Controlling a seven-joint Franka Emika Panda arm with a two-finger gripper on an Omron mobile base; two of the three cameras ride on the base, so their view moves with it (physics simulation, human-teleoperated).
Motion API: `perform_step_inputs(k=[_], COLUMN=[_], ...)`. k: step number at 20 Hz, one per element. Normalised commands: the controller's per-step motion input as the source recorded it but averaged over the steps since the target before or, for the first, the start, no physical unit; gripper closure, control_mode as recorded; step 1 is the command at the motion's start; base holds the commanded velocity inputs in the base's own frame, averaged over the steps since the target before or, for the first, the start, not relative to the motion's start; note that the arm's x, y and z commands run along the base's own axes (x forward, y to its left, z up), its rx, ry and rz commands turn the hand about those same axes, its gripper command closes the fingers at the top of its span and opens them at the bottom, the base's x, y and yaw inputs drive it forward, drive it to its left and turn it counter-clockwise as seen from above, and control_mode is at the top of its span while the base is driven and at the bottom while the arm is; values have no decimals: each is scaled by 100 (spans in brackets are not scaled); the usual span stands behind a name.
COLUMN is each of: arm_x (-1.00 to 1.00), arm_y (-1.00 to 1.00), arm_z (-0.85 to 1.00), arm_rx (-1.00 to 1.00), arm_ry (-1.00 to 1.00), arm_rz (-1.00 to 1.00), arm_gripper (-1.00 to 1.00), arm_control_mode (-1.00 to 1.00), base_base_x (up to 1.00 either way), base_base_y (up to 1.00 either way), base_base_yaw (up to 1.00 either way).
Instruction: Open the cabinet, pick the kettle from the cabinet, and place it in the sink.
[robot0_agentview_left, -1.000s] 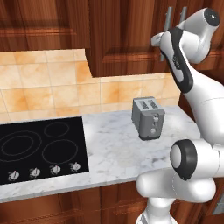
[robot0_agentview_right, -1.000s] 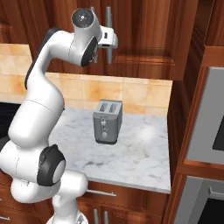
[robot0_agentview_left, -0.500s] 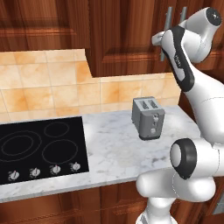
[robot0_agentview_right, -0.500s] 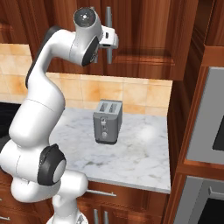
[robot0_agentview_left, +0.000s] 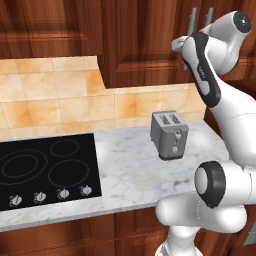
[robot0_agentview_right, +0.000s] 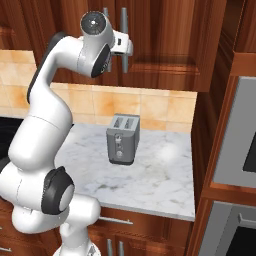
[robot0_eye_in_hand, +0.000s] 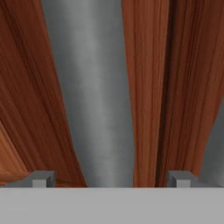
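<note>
Arm raised, open jaws astride cabinet (robot0_eye_in_hand: 148, 87) handle (robot0_eye_in_hand: 92, 96)

We look along the gripper (robot0_eye_in_hand: 111, 178) at the cabinet (robot0_eye_in_hand: 148, 87) door, very close. A silver bar handle (robot0_eye_in_hand: 89, 92) runs up the reddish-brown wood and stands between the two widely parted fingertips (robot0_eye_in_hand: 41, 178). A dark seam between door panels lies beside it, nearer the other fingertip.

No readable text, labels, brands, numbers or signs on any surface
</note>
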Motion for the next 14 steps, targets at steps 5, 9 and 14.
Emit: perform_step_inputs(k=[5, 9, 14], arm_x=[28, 34, 37], arm_y=[17, 17, 20], arm_z=[0, 0, 0], arm_rx=[0, 0, 0], arm_ry=[-5, -1, 0], arm_rz=[0, 0, 0], arm_gripper=[-100, -100, -100], arm_control_mode=[-100, -100, -100], base_base_x=[0, 0, 0], base_base_y=[0, 0, 0], base_base_yaw=[0, 0, 0])
